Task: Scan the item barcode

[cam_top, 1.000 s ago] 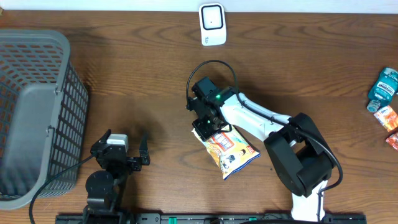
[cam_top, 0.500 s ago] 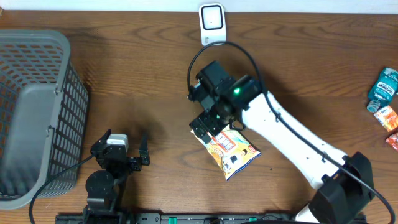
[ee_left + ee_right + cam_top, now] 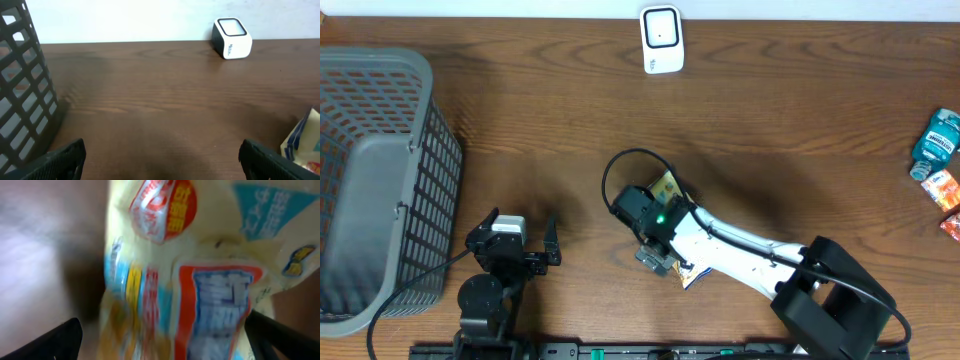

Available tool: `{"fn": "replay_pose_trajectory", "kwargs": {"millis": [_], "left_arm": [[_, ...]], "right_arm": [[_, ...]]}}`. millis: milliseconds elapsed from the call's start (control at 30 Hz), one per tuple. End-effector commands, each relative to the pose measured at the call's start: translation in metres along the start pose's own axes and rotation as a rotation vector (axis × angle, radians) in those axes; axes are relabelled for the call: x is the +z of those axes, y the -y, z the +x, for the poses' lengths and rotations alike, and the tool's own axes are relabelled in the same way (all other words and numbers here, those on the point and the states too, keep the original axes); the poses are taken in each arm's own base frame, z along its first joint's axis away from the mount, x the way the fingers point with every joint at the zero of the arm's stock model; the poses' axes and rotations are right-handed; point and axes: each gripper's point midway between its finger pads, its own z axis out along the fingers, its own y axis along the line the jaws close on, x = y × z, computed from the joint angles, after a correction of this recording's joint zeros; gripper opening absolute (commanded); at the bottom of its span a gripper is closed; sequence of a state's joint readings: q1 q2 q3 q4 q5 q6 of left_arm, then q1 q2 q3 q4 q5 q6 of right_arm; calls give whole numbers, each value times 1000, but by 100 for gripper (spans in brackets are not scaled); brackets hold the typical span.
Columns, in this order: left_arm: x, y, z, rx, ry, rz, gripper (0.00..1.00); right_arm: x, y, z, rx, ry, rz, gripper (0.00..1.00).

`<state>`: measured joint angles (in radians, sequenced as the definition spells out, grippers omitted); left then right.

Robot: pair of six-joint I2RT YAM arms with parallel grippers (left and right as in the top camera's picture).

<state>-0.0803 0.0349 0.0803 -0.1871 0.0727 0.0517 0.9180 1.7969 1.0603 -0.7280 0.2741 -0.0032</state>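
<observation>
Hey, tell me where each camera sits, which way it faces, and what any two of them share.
Overhead: above the table, looking straight down at basket, scanner and snack bag; both arms show.
Left wrist: low on the left arm, facing across the table toward the scanner; its open jaws fill the bottom corners.
Right wrist: on the right arm, close over the snack bag; its open jaws sit in the bottom corners.
Shared: all three show the snack bag; overhead and left wrist both show scanner and basket.

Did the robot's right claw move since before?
Yes. The right gripper moved away from the white box-shaped plastic scanner, toward the robot's side; it hangs open over the yellow snack bag.
</observation>
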Motion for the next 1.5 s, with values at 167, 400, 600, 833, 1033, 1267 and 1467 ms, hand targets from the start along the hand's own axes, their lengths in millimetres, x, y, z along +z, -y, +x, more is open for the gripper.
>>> {"fn": "replay_pose_trajectory", "kwargs": {"millis": [167,400,600,833,1033,1267,1467], "left_arm": [[1,0,12,-6,-36,2,98],[1,0,12,-7,-36,2,98],[1,0,12,-7,-36,2,98],[1,0,12,-7,-36,2,98],[1,0,12,-7,-36,2,98],[1,0,12,-7,-36,2,98],[1,0,12,-7,-36,2,98]], "right_arm": [[68,-2,54,-49,-215,90,1],[12,-58,9,-69,-120,-404,1],[-103,-73,-29,-279,243,-937,1],[-131,-58,-28,-205,389,-1185,1],[-152,-54,-25,-180,474,-1311,1],[-191,-54,-22,-271,706,-1447,1],[-209,-52,-18,-287,813,-1489,1]]}}
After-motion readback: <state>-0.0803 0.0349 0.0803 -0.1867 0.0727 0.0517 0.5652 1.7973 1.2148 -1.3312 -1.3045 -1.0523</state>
